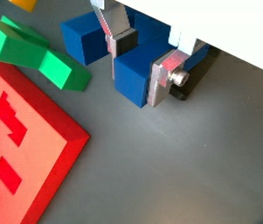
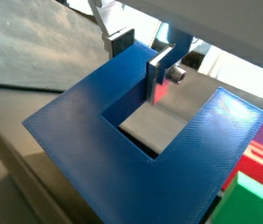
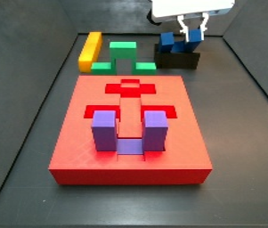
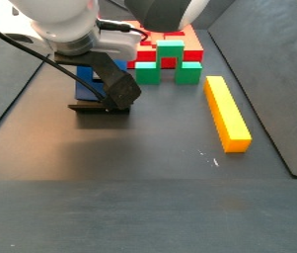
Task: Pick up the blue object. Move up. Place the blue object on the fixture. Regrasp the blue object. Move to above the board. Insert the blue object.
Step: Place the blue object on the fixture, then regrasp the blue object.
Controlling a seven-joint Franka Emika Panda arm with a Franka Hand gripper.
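The blue object (image 3: pixel 172 41) is a dark blue U-shaped block resting on the black fixture (image 3: pixel 179 61) at the back right, beyond the red board (image 3: pixel 88 151). My gripper (image 3: pixel 190 34) is right over it. In both wrist views the silver fingers straddle one prong of the blue object (image 1: pixel 134 77) (image 2: pixel 99 149). One finger (image 2: pixel 162 77) stands inside the U's notch and the other finger (image 1: pixel 123 37) is against the prong's outer face. My gripper (image 1: pixel 143 59) (image 2: pixel 141 59) is shut on that prong. In a side view the arm covers part of the blue object (image 4: pixel 88 83) on the fixture (image 4: pixel 98 106).
A purple U-shaped block (image 3: pixel 130 132) sits in a recess of the board. A green U-shaped block (image 3: pixel 124 53) (image 4: pixel 171 61) and a yellow bar (image 3: pixel 91 50) (image 4: pixel 226 117) lie on the floor behind the board. The green block (image 1: pixel 34 52) is close beside the fixture.
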